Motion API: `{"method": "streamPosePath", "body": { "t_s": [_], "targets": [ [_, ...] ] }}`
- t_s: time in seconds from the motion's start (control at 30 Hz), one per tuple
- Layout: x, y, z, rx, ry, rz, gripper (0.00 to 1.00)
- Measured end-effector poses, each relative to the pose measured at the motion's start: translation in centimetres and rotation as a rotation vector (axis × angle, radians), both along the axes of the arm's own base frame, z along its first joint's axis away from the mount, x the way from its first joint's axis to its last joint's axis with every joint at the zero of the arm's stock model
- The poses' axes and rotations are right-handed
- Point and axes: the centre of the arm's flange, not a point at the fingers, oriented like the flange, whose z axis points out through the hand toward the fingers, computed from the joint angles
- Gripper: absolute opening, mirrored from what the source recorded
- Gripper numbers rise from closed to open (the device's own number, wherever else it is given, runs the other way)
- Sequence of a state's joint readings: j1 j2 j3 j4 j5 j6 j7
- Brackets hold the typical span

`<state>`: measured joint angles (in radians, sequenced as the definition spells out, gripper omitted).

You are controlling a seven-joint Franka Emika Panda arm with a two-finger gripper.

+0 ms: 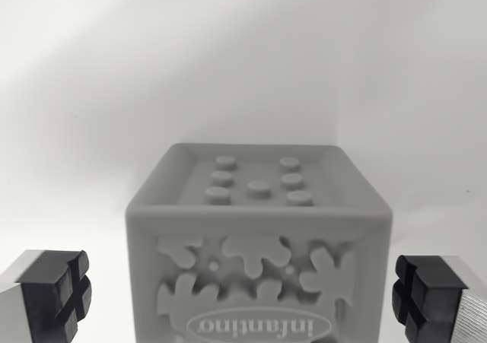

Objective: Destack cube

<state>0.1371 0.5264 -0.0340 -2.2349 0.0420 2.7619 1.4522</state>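
Between your tool (243,297) pads: grey Infantino cube (259,252), puzzle-piece face up, pads spread wide either side, not touching. You're straddling it, presumably for side pinch. Lower cube hidden.

Upside-down "infantino" on cube (259,252)

A plain white surface (84,206) is seen beneath and behind everything, filling the view to every edge. It is unmarked, and a soft grey shadow (228,23) is cast across its upper part.
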Motion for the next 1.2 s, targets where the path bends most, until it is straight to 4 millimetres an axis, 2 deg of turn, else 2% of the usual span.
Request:
{"method": "streamPosePath", "body": {
  "t_s": [0.47,1.2],
  "targets": [
    [0.0,0.0,4.1,0.002,-0.001,-0.001,1.00],
    [-0.1,0.0,12.8,0.004,-0.002,0.000,1.00]
  ]
}}
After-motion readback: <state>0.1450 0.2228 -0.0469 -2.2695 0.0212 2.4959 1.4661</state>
